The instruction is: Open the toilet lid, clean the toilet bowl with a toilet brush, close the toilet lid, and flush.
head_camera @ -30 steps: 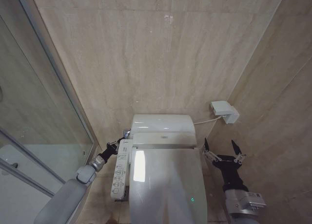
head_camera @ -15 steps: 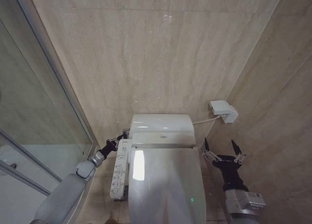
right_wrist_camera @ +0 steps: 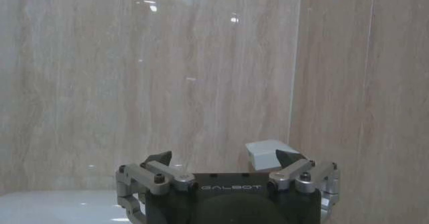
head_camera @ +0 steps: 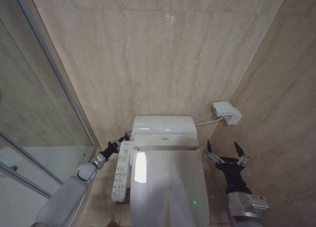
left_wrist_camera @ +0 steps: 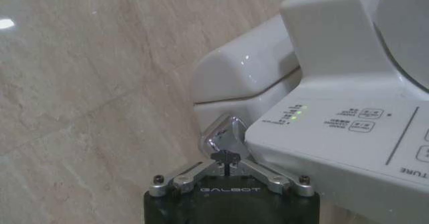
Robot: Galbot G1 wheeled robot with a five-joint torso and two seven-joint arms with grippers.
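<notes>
The toilet lid lies shut, glossy white, so the toilet bowl is hidden beneath it. The toilet brush is out of view. My left gripper reaches past the white button panel arm to the left side of the tank. In the left wrist view, the left gripper is shut, its tips right against the chrome flush lever under the tank's corner. My right gripper hangs open to the right of the toilet, holding nothing; the right wrist view has it facing the tiled wall.
A glass shower screen runs close along the left side. Beige tiled walls close in behind and to the right. A white wall box with a cable sits right of the tank, and again in front of the right gripper.
My left gripper has pushed a little farther toward the tank's left side and the lever. The head camera has barely shifted. The right arm has held still.
</notes>
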